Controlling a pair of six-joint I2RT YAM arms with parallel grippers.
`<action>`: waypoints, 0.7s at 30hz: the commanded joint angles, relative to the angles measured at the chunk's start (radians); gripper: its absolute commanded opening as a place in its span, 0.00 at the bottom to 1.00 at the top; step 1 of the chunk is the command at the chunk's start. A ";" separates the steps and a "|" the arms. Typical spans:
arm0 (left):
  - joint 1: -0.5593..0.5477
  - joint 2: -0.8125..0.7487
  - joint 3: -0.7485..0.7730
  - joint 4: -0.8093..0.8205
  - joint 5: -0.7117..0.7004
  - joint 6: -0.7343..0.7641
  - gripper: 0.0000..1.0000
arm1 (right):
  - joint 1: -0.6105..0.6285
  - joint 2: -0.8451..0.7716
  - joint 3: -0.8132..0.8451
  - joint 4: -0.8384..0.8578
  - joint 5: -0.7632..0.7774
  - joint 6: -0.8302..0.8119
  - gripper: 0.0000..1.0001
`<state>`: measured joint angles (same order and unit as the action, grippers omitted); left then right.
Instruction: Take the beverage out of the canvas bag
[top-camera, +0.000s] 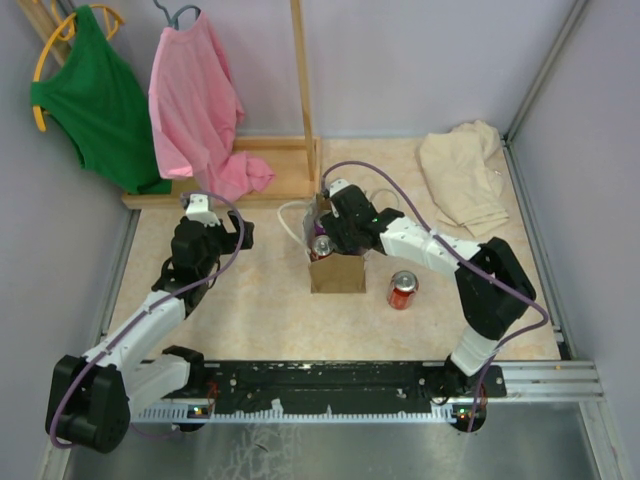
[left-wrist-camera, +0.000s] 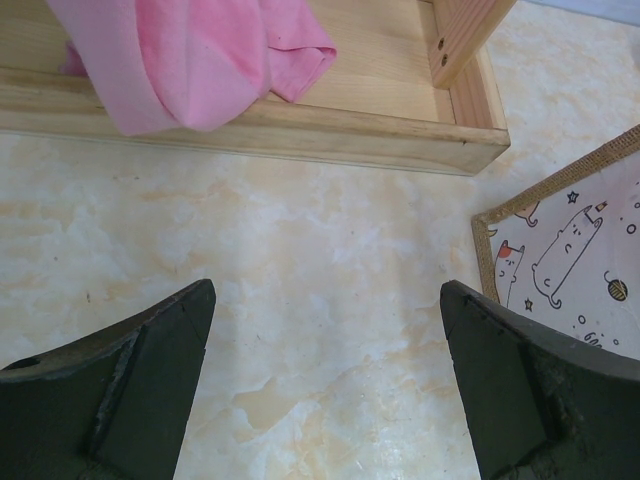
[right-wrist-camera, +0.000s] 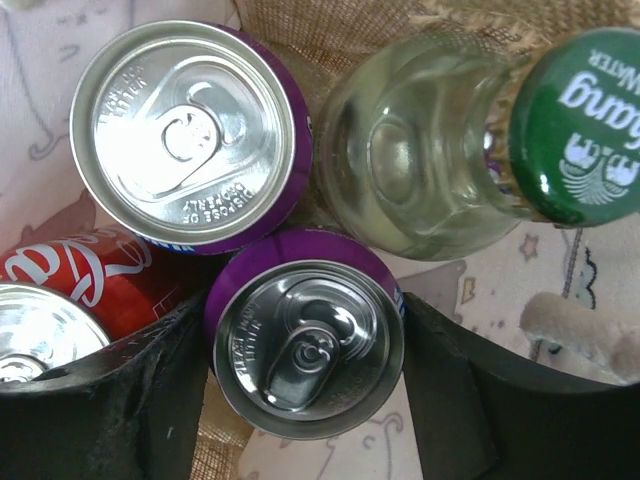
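Observation:
The tan canvas bag (top-camera: 338, 274) stands mid-table with its white rope handles (top-camera: 292, 216) out at its left and right sides. In the right wrist view it holds two purple cans (right-wrist-camera: 190, 135), a red can (right-wrist-camera: 70, 290) and a clear bottle (right-wrist-camera: 420, 170) with a green cap (right-wrist-camera: 585, 125). My right gripper (right-wrist-camera: 303, 322) is down in the bag's mouth (top-camera: 328, 238), its fingers pressed against both sides of the nearer purple can (right-wrist-camera: 308, 340). My left gripper (left-wrist-camera: 325, 340) is open and empty over bare table, left of the bag's printed edge (left-wrist-camera: 570, 250).
A red can (top-camera: 403, 289) stands on the table right of the bag. A wooden rack base (top-camera: 270, 180) with a pink shirt (top-camera: 195, 110) and a green shirt (top-camera: 95, 95) is at the back left. A pale beige cloth (top-camera: 465, 175) lies at the back right.

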<state>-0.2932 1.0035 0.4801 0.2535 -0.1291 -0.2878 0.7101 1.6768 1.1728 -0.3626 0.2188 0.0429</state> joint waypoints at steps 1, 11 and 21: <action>-0.005 -0.009 0.022 0.012 0.008 0.003 1.00 | -0.011 0.034 0.017 0.011 0.021 0.012 0.54; -0.005 0.005 0.022 0.021 0.016 0.000 1.00 | 0.000 -0.079 -0.013 0.031 0.093 0.004 0.00; -0.006 -0.004 0.013 0.027 0.015 -0.004 1.00 | 0.044 -0.305 -0.012 0.126 0.168 -0.036 0.00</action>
<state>-0.2932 1.0080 0.4801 0.2539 -0.1268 -0.2882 0.7406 1.5227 1.1198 -0.3611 0.3008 0.0422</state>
